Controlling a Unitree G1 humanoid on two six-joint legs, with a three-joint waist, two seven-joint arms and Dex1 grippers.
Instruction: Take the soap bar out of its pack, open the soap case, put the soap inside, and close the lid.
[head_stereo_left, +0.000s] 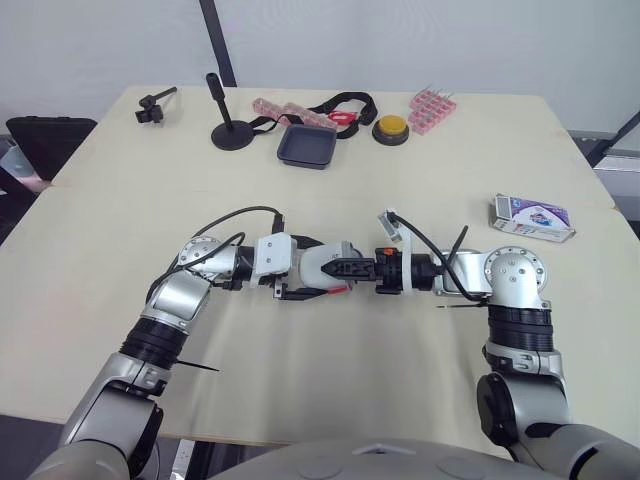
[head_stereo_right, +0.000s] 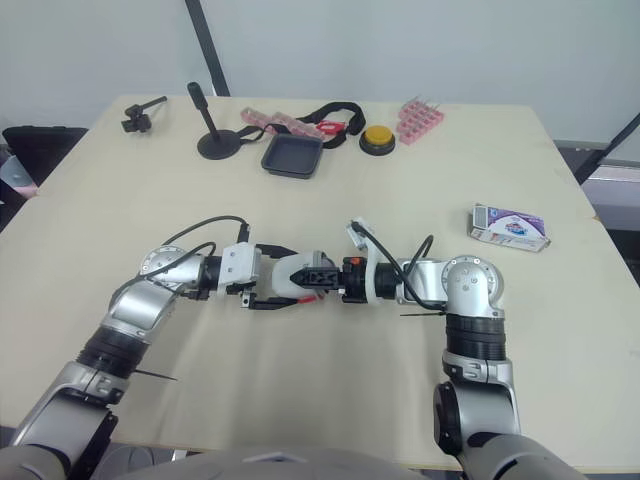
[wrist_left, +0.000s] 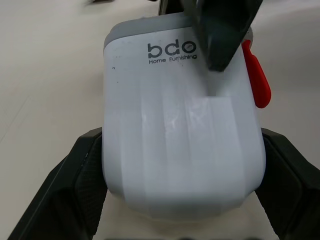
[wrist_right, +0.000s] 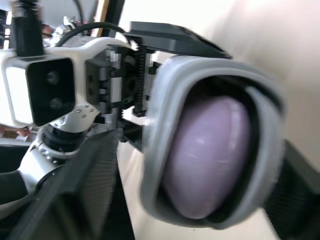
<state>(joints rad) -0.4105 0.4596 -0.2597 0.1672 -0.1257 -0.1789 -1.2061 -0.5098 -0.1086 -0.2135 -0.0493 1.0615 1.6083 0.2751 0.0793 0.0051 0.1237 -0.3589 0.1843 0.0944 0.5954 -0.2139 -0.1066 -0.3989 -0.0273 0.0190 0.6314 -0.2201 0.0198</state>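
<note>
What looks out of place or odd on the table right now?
Nothing spilled or damaged. The soap pack lies near the right edge of the table, one end seemingly open. The soap case, clamped in the left gripper, shows lilac soap through an opening, so its lid looks not shut.

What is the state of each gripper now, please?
Left gripper: closed on the soap case.
Right gripper: at the other end of the soap case; partly open; whether it is opening or closing cannot be told.

Pale wooden table, plain grey wall behind, black chair at left
</note>
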